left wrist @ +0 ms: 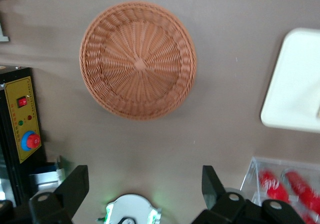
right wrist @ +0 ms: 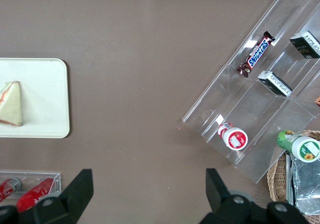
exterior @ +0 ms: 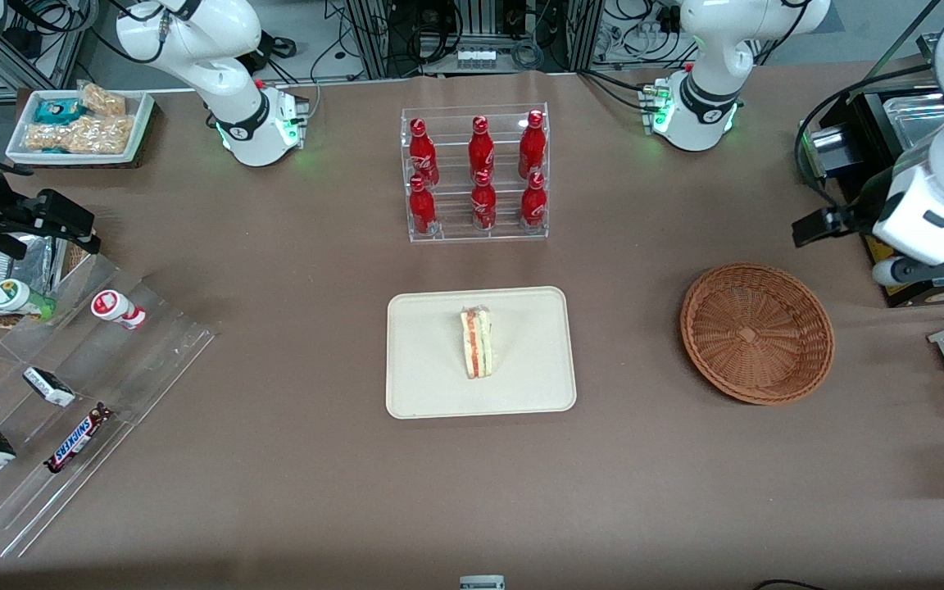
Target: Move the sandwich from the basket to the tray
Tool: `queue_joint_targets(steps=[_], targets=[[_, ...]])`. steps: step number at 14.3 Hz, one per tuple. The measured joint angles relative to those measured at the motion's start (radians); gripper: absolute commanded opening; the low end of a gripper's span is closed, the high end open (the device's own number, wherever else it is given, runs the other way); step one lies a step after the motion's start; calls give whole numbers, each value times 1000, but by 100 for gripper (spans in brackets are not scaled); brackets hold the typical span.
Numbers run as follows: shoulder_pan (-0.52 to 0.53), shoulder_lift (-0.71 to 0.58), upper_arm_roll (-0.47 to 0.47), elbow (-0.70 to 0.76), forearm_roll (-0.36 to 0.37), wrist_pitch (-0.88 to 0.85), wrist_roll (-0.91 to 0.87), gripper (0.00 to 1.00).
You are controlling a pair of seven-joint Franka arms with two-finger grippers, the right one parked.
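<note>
On the cream tray [exterior: 423, 385] in the middle of the table, the front view shows the sandwich [exterior: 476, 342] lying flat, its long axis running toward and away from the camera, filling side showing. The basket [exterior: 756, 332] sits well apart from it, toward the working arm's end, with nothing in it. The gripper [exterior: 828, 223] hangs high above the table, farther from the camera than the basket and near the black box at that end, so the sandwich lies a long way off toward the table's middle. From the left wrist, the gripper [left wrist: 145, 184] is spread wide and carries nothing, with the bare basket [left wrist: 138, 60] below. From the right wrist, the sandwich [right wrist: 11, 103] rests on the tray [right wrist: 45, 119]; the job looks done.
</note>
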Motion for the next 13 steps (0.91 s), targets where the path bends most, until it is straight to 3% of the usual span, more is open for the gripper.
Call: queue_joint_targets(steps=[3,8,13], targets=[[-37,-15,65,3,-32,-26,90,100],[-48,6,33,79,-26,27,215,100],[-50,11,32,95,-17,100,227,100]])
